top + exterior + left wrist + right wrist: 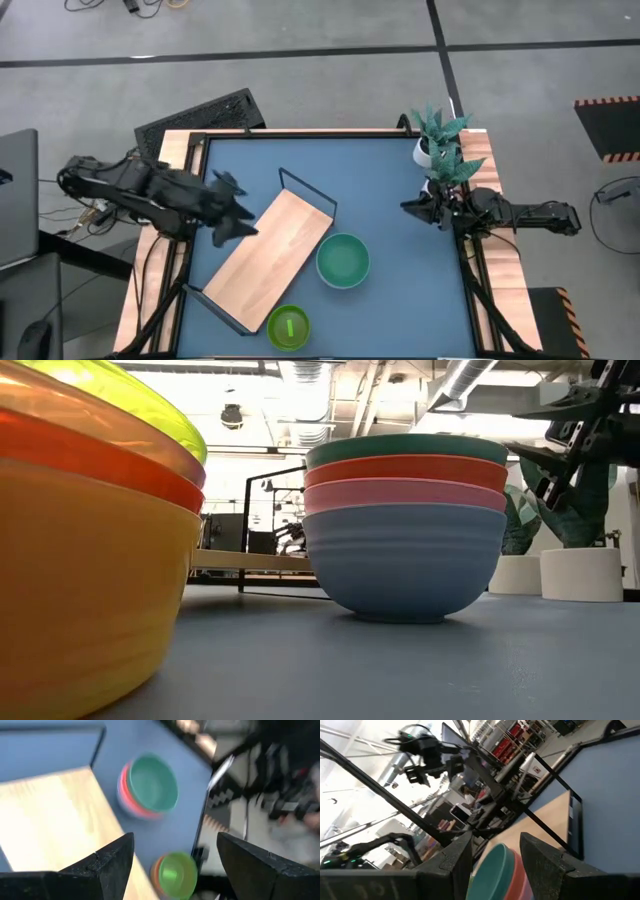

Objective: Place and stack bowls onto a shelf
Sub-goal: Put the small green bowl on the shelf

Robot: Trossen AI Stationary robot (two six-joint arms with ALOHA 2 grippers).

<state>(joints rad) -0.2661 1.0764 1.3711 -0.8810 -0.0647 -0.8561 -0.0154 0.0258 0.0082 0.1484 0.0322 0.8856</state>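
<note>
High view: the left gripper (243, 212) is being held with fingers apart above the shelf (270, 258); the teal-topped bowl stack (343, 260) is sitting just beside it, and the right gripper (415, 208) is being kept apart near the plant (445, 150).

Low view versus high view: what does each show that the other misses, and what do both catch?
Only the low view shows the stacks' layers: teal, red, pink and pale blue bowls in one, lime, red and yellow bowls in the other. Only the high view shows the whole layout: the left tool open over the shelf's long left edge, the right tool at the table's right edge. Both show the two stacks, the shelf and the potted plant.
</note>
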